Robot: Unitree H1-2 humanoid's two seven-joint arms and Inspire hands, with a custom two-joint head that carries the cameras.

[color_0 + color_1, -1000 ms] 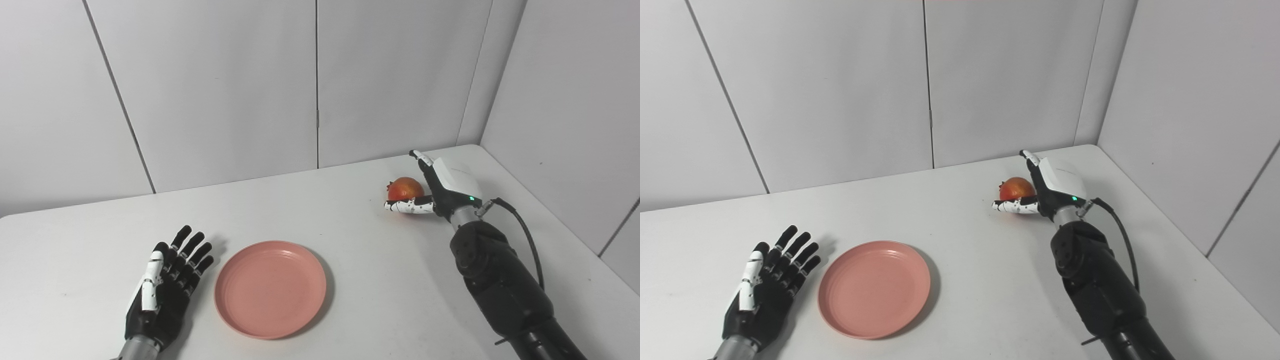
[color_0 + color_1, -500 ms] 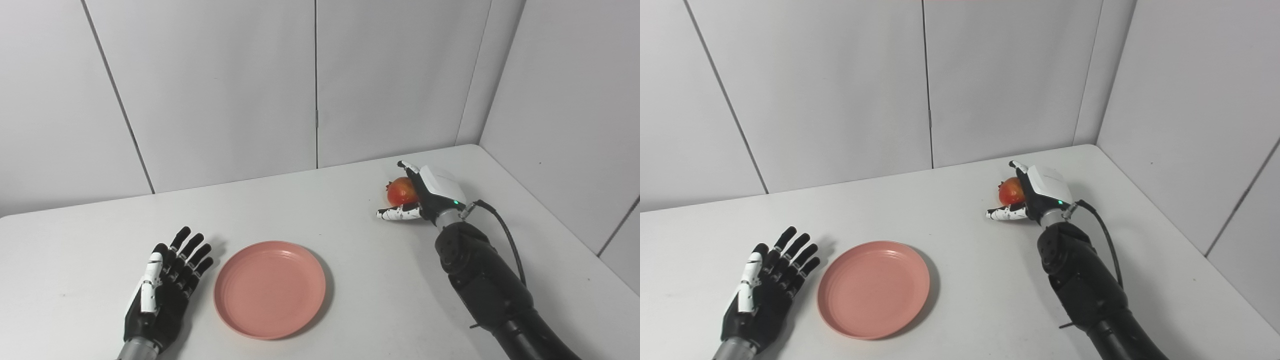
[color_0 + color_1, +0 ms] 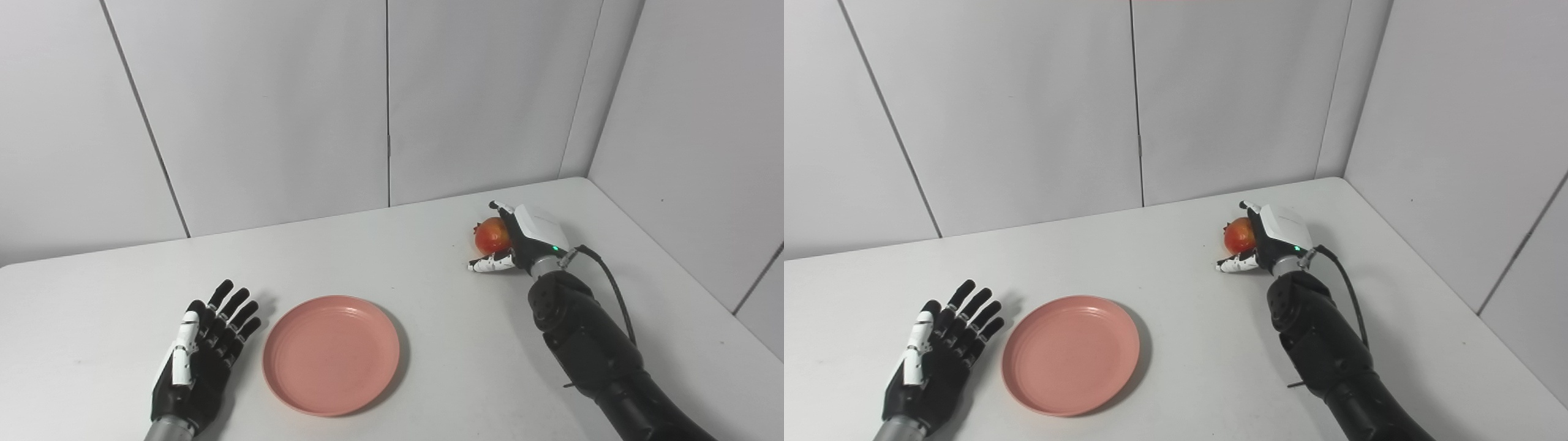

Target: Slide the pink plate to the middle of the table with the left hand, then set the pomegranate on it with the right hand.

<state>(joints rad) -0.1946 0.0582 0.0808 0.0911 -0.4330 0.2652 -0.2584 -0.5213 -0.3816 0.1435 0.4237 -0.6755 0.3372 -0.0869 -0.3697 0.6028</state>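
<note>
The pink plate (image 3: 331, 353) lies flat on the white table, left of centre and near the front. My left hand (image 3: 205, 351) rests open on the table just left of the plate, fingers spread, a small gap from its rim. The red pomegranate (image 3: 490, 236) sits on the table at the back right. My right hand (image 3: 520, 242) is cupped round its right side, with the fingers curved over and behind it. The thumb (image 3: 488, 264) lies in front of the fruit, a little apart from it. The far side of the fruit is hidden.
The white table (image 3: 429, 306) ends at grey wall panels at the back and on the right. A black cable (image 3: 615, 288) loops from my right wrist along the forearm. The table's right edge runs well clear of my right arm.
My right hand has moved left onto the pomegranate and lowered, and its thumb has curled in closer to the fruit. My left hand and the plate have stayed put.
</note>
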